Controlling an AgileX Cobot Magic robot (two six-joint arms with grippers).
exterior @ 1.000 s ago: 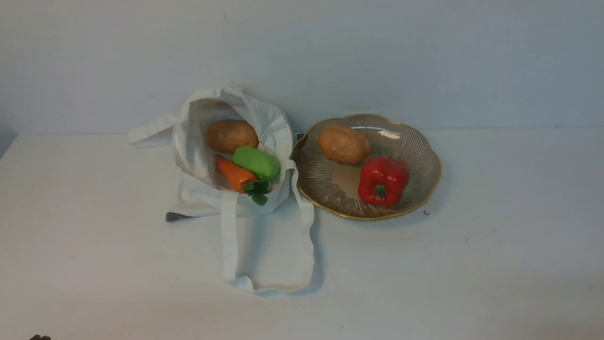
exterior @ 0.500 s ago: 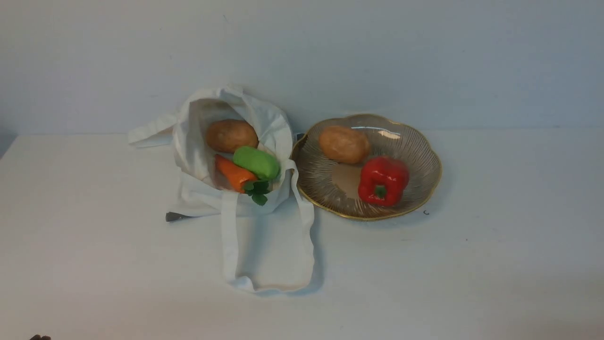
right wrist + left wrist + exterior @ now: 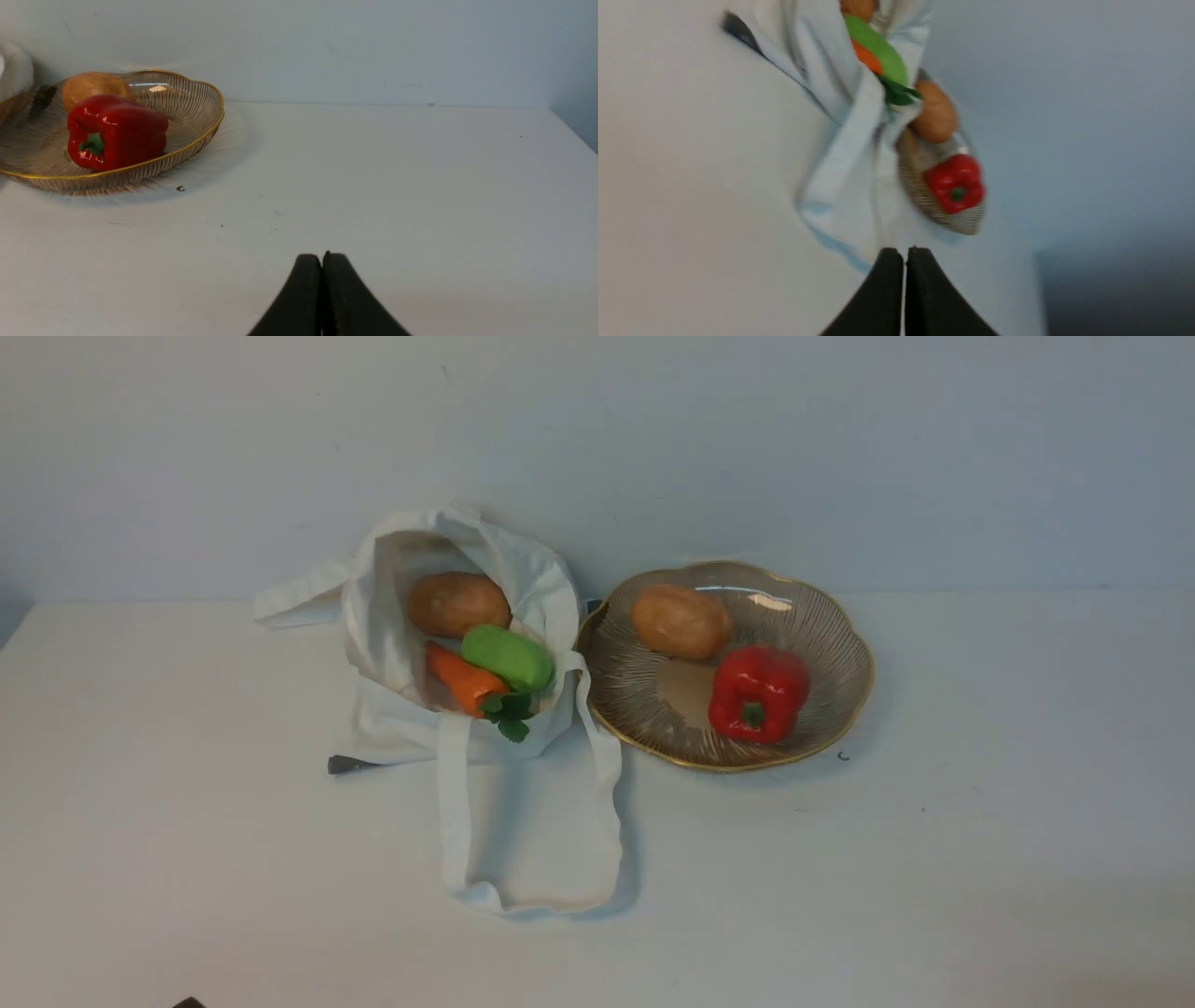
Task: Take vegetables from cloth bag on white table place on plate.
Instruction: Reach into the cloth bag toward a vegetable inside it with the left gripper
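Left end effector (image 3: 904, 254) and right end effector (image 3: 321, 258) pressed together, empty; orange carrot (image 3: 459, 678) lies inside cloth bag (image 3: 401, 733).

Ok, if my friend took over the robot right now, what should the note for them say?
Left gripper: shut, empty, pointing towards the cloth bag.
Right gripper: shut, empty, over the white table, plate nearby.
In the bag's open mouth: carrot, green vegetable, brown potato.
On the plate: a second potato and a red pepper.
Left to do: move the bag's three vegetables to the plate. None is gripped yet.
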